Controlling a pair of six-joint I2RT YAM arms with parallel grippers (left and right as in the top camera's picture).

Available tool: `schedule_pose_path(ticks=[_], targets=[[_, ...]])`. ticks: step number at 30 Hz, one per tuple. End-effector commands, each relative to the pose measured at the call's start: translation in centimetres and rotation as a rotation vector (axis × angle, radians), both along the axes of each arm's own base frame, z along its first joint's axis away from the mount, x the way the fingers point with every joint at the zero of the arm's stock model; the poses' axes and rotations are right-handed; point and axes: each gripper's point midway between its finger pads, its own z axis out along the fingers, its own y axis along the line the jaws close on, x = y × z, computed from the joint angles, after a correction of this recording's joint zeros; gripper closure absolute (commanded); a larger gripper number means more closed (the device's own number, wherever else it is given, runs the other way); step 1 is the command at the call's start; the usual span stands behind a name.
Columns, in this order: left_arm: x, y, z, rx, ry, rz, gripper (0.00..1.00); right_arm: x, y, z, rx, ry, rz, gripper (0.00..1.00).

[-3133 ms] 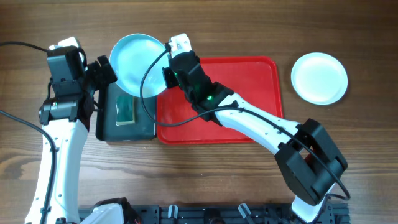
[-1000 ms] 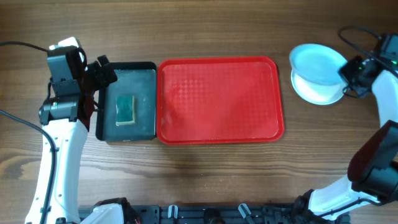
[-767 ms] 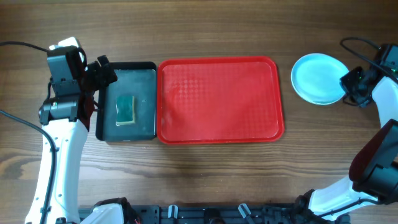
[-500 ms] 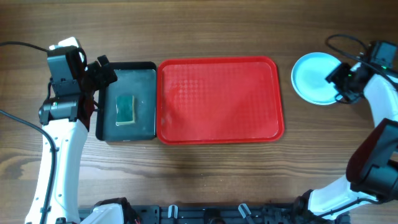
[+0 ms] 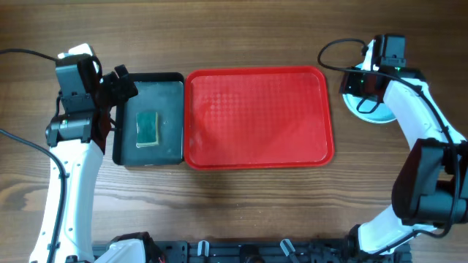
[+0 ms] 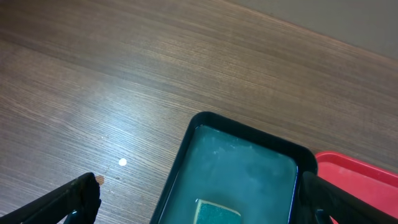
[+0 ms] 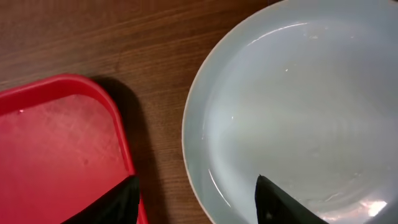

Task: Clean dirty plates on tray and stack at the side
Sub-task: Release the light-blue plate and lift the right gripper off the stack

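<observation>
The right pincer (image 5: 360, 84) hangs over the plates (image 5: 376, 114), which sit on the counter (image 5: 256, 36) just right of the red tray (image 5: 256, 117) (only a pale sliver shows past the arm). The left pincer (image 5: 122, 82) is at the black basin (image 5: 168, 88) holding a green sponge (image 5: 148, 129).

Left wrist: its fingers (image 6: 68, 200) are spread wide above the basin.

Right wrist: fingers (image 7: 121, 202) are spread, one by the tray's corner, the other over the top plate.

Robotics lab bench: 2 cabled arms (image 5: 69, 175) at a wooden table (image 5: 256, 212).
</observation>
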Motion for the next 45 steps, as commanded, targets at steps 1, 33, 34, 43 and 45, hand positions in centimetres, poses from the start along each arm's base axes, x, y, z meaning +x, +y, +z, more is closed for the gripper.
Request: schedule_pose_path(ticks=[1,33,34,43,45], targets=[[0.1,0.3,0.3,0.001,-0.009,0.019,0.0,0.0,0.5,-3.6,0.014,0.063,0.029,0.42],[0.1,0.3,0.3,0.001,-0.009,0.019,0.0,-1.8,4.5,8.3,0.157,-0.121,0.202,0.0],[0.1,0.3,0.3,0.001,-0.009,0.019,0.0,-1.8,4.5,8.3,0.157,-0.121,0.201,0.0],[0.1,0.3,0.3,0.001,-0.009,0.019,0.0,-1.8,4.5,8.3,0.158,-0.121,0.202,0.0],[0.1,0.3,0.3,0.001,-0.01,0.019,0.0,-1.8,4.5,8.3,0.158,-0.121,0.202,0.0]])
